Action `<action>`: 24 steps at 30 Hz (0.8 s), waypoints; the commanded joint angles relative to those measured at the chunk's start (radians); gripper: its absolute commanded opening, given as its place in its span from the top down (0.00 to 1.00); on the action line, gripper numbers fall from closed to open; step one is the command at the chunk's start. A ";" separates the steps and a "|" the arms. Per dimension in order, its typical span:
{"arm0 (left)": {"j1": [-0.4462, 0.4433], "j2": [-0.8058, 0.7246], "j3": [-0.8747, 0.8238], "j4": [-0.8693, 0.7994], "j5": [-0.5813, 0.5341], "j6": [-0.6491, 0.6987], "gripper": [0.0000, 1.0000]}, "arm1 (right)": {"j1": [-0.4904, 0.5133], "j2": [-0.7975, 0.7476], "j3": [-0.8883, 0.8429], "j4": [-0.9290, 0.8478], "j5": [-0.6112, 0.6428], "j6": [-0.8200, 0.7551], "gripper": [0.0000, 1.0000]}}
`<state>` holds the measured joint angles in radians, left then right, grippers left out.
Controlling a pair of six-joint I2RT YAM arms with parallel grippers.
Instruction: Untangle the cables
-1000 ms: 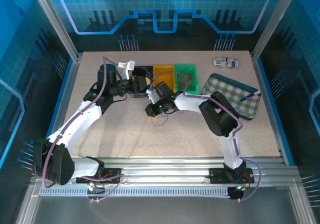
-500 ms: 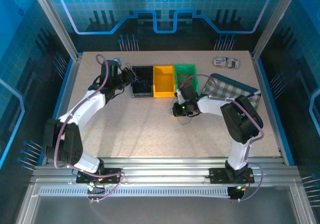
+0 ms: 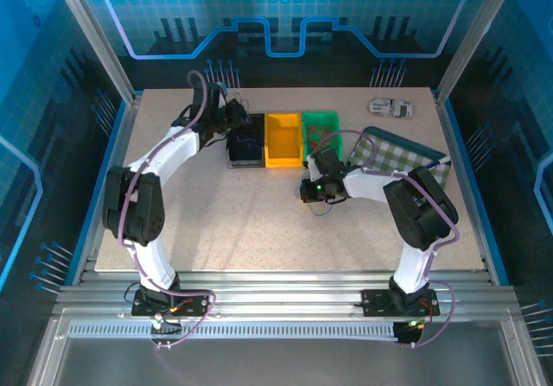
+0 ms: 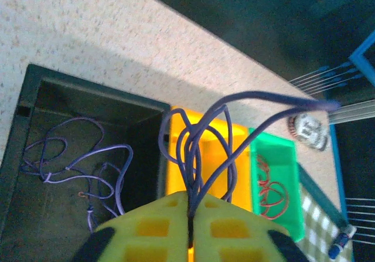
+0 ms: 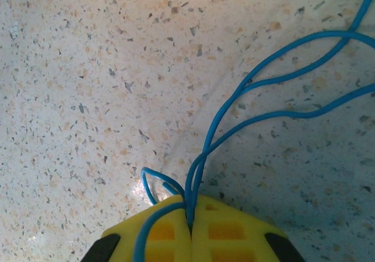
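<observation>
Loops of a purple cable rise from my left gripper, whose yellow fingers are shut on them. It hangs over the black bin and the edge of the yellow bin. More purple cables lie in the black bin, and red cables lie in the green bin. From above, the left gripper is at the black bin's back edge. My right gripper is shut on a blue cable that trails over the table. It sits low in front of the green bin.
A checked tray with a blue pen lies at the right. A small grey-white object sits at the back right. The yellow bin stands between the black and green ones.
The left arm moved from over the black bin to its back edge, carrying the purple cable. The right gripper moved right with the blue cable, to in front of the green bin.
</observation>
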<state>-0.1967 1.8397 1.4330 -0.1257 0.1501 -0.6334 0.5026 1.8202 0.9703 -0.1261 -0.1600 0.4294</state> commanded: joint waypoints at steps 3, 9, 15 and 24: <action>-0.014 0.076 0.084 -0.032 -0.038 0.025 0.51 | -0.007 -0.007 -0.028 -0.077 -0.017 -0.042 0.94; -0.039 0.025 0.118 -0.032 -0.099 0.076 0.38 | 0.004 -0.037 -0.035 -0.060 -0.045 -0.066 0.93; -0.084 -0.056 0.075 -0.054 -0.078 0.137 0.38 | 0.022 -0.041 -0.028 -0.029 -0.120 -0.101 0.92; -0.142 -0.185 -0.263 -0.035 -0.073 0.113 0.38 | 0.172 -0.072 0.044 -0.011 -0.198 -0.255 0.73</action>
<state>-0.3412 1.6833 1.2602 -0.1459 0.0757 -0.5213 0.6338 1.7966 0.9806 -0.1410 -0.3153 0.2508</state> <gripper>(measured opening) 0.622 0.251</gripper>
